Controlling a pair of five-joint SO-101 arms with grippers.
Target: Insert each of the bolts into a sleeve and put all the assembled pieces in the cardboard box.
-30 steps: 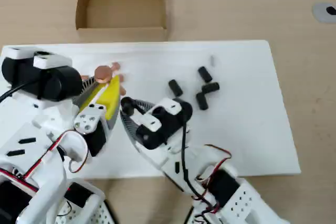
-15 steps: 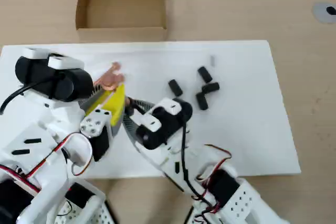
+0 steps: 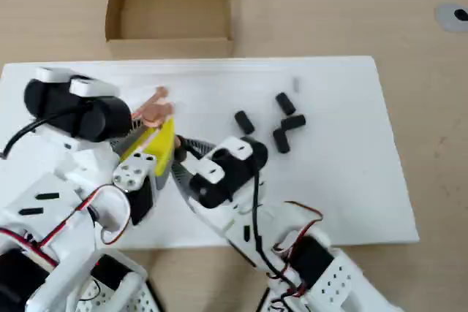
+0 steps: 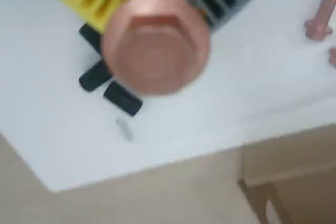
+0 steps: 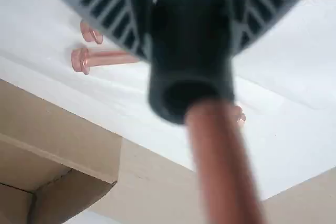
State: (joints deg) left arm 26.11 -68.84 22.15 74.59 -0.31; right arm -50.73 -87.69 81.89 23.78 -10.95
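My left gripper [image 3: 155,135], with a yellow jaw, is shut on a copper bolt [image 3: 152,112]; in the left wrist view its round head [image 4: 156,43] faces the camera. Just to its right, my right gripper [image 3: 182,156] is shut on a black sleeve [image 5: 189,45]. The bolt's shaft [image 5: 223,166] meets the sleeve's open end. Four loose bolts [image 3: 158,95] lie on the white mat behind the grippers. Several loose sleeves [image 3: 284,120] lie to the right. The cardboard box [image 3: 114,6] stands open beyond the mat's far edge.
The white mat [image 3: 344,180] covers the wooden table. A small grey piece [image 3: 296,84] lies near the sleeves. Both arms' bodies crowd the mat's near side. A grey disc [image 3: 453,16] sits at the table's far right.
My left arm has swung right and brought the bolt up to the sleeve in the right gripper. The right arm has barely moved.
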